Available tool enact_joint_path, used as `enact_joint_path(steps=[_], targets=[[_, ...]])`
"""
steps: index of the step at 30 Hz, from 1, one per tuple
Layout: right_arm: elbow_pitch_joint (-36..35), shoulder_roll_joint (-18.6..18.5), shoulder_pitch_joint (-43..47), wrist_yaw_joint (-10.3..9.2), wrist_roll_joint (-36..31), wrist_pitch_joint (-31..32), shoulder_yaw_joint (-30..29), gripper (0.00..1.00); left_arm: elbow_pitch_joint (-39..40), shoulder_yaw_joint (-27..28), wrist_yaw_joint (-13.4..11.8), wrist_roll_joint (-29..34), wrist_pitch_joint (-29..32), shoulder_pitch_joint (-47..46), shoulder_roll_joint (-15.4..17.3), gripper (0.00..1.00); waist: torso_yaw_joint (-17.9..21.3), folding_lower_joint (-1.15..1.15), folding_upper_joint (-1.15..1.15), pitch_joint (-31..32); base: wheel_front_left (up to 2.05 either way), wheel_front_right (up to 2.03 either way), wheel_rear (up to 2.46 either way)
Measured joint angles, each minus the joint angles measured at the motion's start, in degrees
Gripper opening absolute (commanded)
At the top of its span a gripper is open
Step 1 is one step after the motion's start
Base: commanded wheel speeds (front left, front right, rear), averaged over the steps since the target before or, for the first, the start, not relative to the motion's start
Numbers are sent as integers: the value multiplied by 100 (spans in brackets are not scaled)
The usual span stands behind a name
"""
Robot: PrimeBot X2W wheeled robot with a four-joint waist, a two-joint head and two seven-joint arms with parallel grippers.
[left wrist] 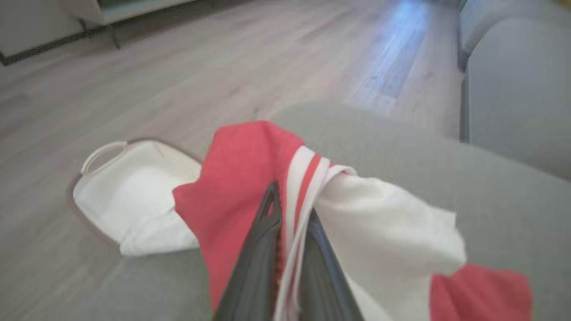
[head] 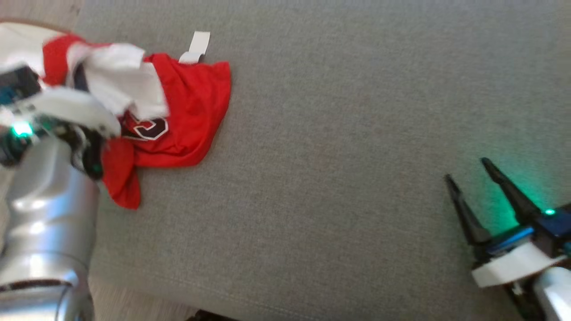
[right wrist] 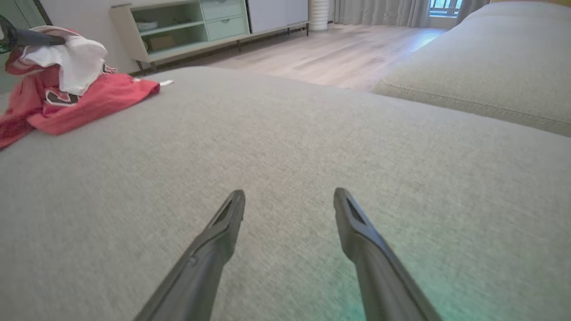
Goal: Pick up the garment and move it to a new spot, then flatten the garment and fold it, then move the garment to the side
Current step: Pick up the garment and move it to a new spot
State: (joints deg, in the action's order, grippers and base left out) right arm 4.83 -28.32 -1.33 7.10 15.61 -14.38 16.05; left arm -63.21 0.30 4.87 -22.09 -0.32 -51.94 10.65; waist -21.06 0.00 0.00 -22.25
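Observation:
A red and white jersey (head: 187,107) with a dark letter print lies bunched at the far left of the grey cushion (head: 334,156). My left gripper (left wrist: 292,200) is shut on the jersey's red-and-white striped edge (left wrist: 308,178), and cloth drapes to both sides of the fingers. In the head view the left wrist (head: 89,151) sits over the jersey's near left part. The jersey (right wrist: 89,98) lies far off to the left in the right wrist view. My right gripper (head: 466,170) stands open and holds nothing, low over the cushion at the near right (right wrist: 289,194).
A white tag (head: 196,47) lies just beyond the jersey. A white basket (left wrist: 134,187) stands on the wooden floor (left wrist: 223,67) past the cushion's left end. Another grey cushion (right wrist: 482,67) rises to the right, and a pale shelf unit (right wrist: 178,31) lines the wall.

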Motion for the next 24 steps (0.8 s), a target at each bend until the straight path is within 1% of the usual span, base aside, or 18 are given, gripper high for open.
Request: enact_joint_path(steps=[4, 6, 9, 12, 15, 17, 21, 24], targets=[[133, 372, -224, 0, 46, 0, 189, 100, 227, -133, 127, 77, -310, -377, 109, 0, 103, 0, 0, 279, 0, 0, 0], [201, 536, -288, 0, 46, 0, 268, 100, 364, -271, 178, 100, -394, -514, 170, 0, 181, 0, 0, 455, 0, 0, 0], [354, 758, -281, 0, 45, 0, 387, 100, 712, -491, 227, 65, -454, -614, 169, 0, 343, -1, 0, 752, 0, 0, 0], [445, 960, -273, 0, 45, 0, 399, 100, 1329, -998, 229, -145, -364, -661, 153, 0, 575, -2, 0, 1049, 0, 0, 0], [510, 1082, -269, 0, 38, 0, 401, 100, 1985, -1426, 270, -478, -226, -661, 181, 0, 899, -1, 0, 1295, 0, 0, 0], [530, 1174, -255, 0, -1, 0, 403, 100, 2365, -1651, 270, -676, -96, -655, 265, 0, 1151, -1, 0, 1443, 0, 0, 0], [558, 1319, -224, 0, -8, 0, 399, 100, 2977, -1806, 269, -967, 96, -648, 505, 0, 1720, -2, 0, 1694, 0, 0, 0], [569, 1378, -124, 0, -5, 0, 357, 100, 3379, -1891, 270, -1181, 289, -638, 536, 0, 2188, -2, 0, 1834, 0, 0, 0]])
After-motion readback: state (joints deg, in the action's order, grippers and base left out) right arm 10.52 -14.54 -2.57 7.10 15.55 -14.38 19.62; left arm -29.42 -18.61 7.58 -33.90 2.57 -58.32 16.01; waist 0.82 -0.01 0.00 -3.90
